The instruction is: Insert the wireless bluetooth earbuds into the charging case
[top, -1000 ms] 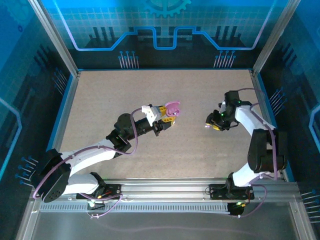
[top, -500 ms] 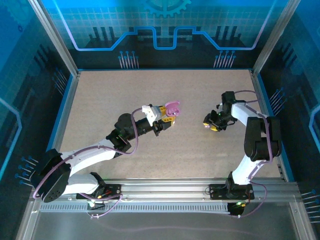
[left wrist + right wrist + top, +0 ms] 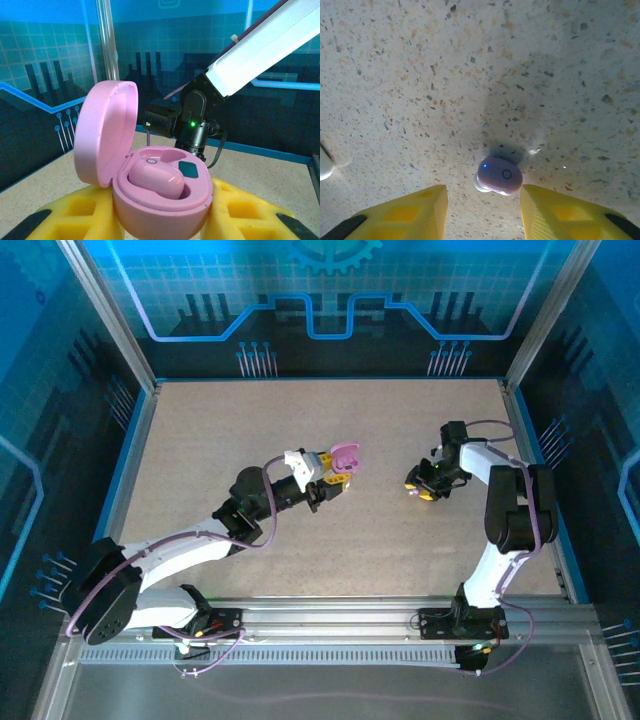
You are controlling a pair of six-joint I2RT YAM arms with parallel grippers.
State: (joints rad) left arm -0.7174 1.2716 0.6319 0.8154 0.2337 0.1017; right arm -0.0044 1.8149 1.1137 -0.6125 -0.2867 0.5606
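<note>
My left gripper is shut on the pink charging case, holding it above the middle of the table. In the left wrist view the case sits between yellow fingers, its lid hinged open to the left. One pink earbud lies seated in the case. My right gripper points down at the table right of centre. Its yellow fingers stand open on either side of a purple earbud with a small blue light. That earbud lies on the table and neither finger touches it.
The speckled tabletop is walled by blue panels and metal posts. A small white rounded object lies at the left edge of the right wrist view. The right arm's wrist shows beyond the open case.
The right arm's elbow has swung in and its gripper has crept slightly left and farther back over the earbud. The left arm and the case have stayed put.
</note>
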